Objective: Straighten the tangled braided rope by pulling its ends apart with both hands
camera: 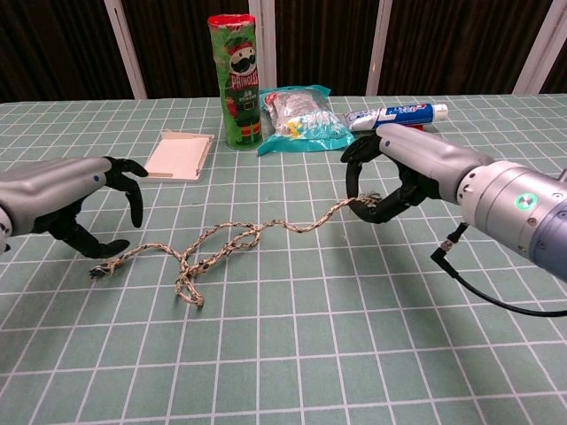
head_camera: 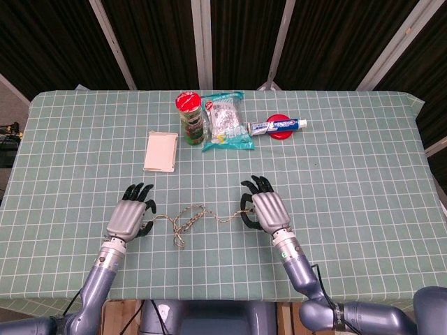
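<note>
The braided rope [camera: 232,237] lies on the green checked cloth with a loose knot of loops [head_camera: 184,222] near its middle. My right hand [camera: 400,173] pinches the rope's right end and holds it slightly off the table; that hand [head_camera: 265,211] also appears in the head view. My left hand [camera: 78,200] hovers over the frayed left end [camera: 100,270], fingers apart and curved, thumb just above the strand, holding nothing. Seen from the head, the left hand [head_camera: 130,218] covers that end.
At the back stand a green Pringles can [head_camera: 189,118], a teal snack bag [head_camera: 226,121], and a toothpaste tube [head_camera: 278,125] on a red lid. A cream flat box [head_camera: 160,151] lies left of them. The table's near edge [head_camera: 209,299] is close behind both hands.
</note>
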Robot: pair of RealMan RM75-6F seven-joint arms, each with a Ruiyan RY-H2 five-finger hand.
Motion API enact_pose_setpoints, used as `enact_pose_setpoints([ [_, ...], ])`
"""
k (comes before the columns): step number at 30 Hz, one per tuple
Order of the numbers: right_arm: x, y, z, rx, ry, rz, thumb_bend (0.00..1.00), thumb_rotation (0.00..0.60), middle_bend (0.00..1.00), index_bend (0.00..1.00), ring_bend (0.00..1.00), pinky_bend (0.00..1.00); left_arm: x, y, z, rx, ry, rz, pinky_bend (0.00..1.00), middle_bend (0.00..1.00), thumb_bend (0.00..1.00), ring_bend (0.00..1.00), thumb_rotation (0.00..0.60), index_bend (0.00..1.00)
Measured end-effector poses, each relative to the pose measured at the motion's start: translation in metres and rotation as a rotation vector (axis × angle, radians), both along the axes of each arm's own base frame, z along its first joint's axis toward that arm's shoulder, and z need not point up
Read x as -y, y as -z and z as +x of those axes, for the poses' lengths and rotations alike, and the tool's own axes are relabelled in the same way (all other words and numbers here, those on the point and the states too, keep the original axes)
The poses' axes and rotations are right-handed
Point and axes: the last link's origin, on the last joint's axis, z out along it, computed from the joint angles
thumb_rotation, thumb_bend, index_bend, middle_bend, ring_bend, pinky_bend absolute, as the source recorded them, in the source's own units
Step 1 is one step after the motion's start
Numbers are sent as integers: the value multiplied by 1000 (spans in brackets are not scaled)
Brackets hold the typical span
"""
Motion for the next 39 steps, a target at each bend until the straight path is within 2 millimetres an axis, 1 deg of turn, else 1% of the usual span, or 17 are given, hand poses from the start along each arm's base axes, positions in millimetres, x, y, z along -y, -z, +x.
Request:
enact_pose_setpoints([
  [5,1,-3,-2,-4,3,-4,491,600,207,633,0,0,-7,13,3,-18,-9,-17,0,71,464,0,600,493],
  [9,2,-4,-5,-10,8,-8,491,600,207,633,0,0,-12,23,10,-23,-1,-37,0,70,467,0,600,493],
  [21,6,-10,-10,-16,18,-24,491,600,207,633,0,0,-20,44,25,-60,60,-74,0,71,467,0,600,505],
  [26,7,-13,-11,-20,18,-29,491,600,207,633,0,0,-19,50,26,-66,58,-87,0,71,467,0,600,514],
  [31,8,-14,-12,-19,19,-33,492,600,207,633,0,0,-17,52,24,-70,52,-93,0,80,474,0,600,535],
  [36,7,-13,-12,-20,19,-33,492,600,207,633,0,0,-17,52,23,-55,48,-89,0,95,527,0,600,565],
  [39,7,-13,-12,-21,19,-32,493,600,207,633,0,0,-17,52,24,-49,54,-84,0,103,539,0,600,579],
])
